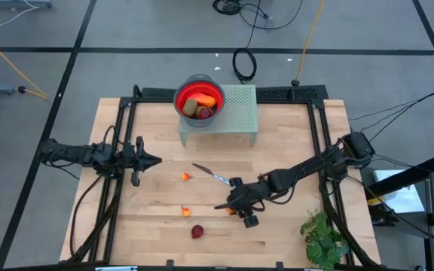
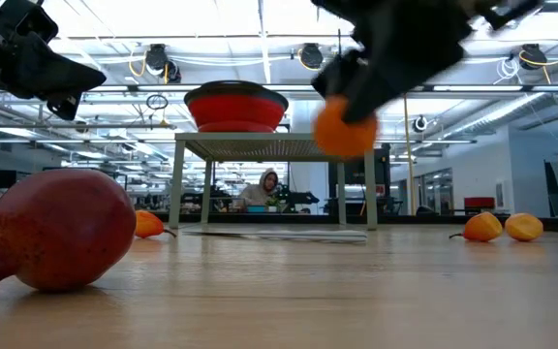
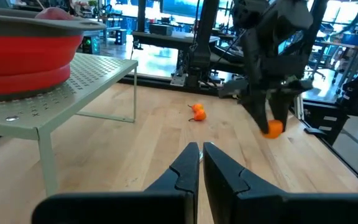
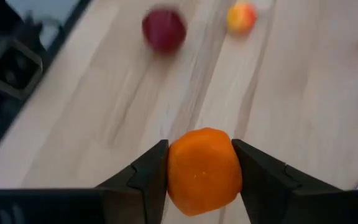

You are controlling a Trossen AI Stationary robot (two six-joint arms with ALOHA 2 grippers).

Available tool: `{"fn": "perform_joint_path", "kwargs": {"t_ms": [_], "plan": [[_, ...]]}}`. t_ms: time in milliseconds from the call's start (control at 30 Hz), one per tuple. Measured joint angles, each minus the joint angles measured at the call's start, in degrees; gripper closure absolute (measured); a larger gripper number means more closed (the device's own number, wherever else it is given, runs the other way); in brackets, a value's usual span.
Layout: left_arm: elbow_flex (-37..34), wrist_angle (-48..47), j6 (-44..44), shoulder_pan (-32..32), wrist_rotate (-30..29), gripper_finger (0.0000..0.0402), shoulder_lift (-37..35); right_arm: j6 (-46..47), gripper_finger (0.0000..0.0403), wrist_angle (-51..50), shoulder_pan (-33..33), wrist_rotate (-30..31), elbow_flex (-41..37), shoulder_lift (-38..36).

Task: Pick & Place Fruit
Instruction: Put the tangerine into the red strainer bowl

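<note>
My right gripper [image 1: 236, 210] hangs over the table's near middle, shut on a small orange fruit [image 4: 204, 168], which also shows in the low view [image 2: 345, 127]. On the table lie a dark red round fruit [image 1: 197, 232] and four tiny orange pieces [image 1: 186, 178] [image 1: 185, 211]. A red bowl [image 1: 200, 98] on a green perforated stand [image 1: 236, 113] holds a red-orange piece, an olive-brown oval and a dark red one. My left gripper [image 3: 201, 163] waits shut at the table's left, touching nothing. My right gripper pinches the small orange fruit between its two fingers [image 4: 151, 168], one on each side of its round body [image 4: 179, 165]. The fingers point down at it from above, and it sits at their free ends [image 3: 273, 128]. The fruit is lifted clear of the table.
A thin silver knife [image 1: 211, 174] lies just beyond my right gripper, toward the far edge. A green leafy plant [image 1: 324, 237] stands at the near right corner. Black frame rails run along the table's left and right sides. Bare wood lies between my left gripper and the stand.
</note>
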Motion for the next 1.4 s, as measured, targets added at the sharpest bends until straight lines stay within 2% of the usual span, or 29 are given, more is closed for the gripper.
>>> {"fn": "perform_joint_path", "kwargs": {"t_ms": [200, 367, 467, 700, 1000, 1300, 1400], "plan": [[0.0, 0.0, 0.4, 0.0, 0.0, 0.038, 0.0, 2.1, 0.0245, 4.3, -2.3, 0.0, 5.0, 0.0], [0.0, 0.0, 0.8, 0.0, 0.0, 0.038, 0.0, 6.5, 0.0246, 21.8, -4.7, 0.5, 5.5, 0.0], [0.0, 0.0, 0.8, 0.0, 0.1, 0.038, 0.0, 8.4, 0.0246, 32.1, -6.0, 2.8, 5.5, 0.0], [0.0, -0.7, 0.8, 0.0, 2.5, 0.038, 0.0, 8.0, 0.0246, 46.0, -9.2, 4.8, 5.5, 0.0], [0.0, -2.8, 0.8, 0.0, 6.1, 0.038, 0.0, 8.5, 0.0246, 49.8, -11.9, 4.8, 5.5, 0.0], [0.0, -2.8, 0.8, 0.0, 6.1, 0.038, 0.0, 9.6, 0.0246, 49.8, -12.1, 4.6, 5.5, 0.0], [0.0, -2.8, 0.8, 0.0, 6.1, 0.038, 0.0, 13.7, 0.0246, 50.2, -12.1, 4.8, 5.5, 0.0]]}}
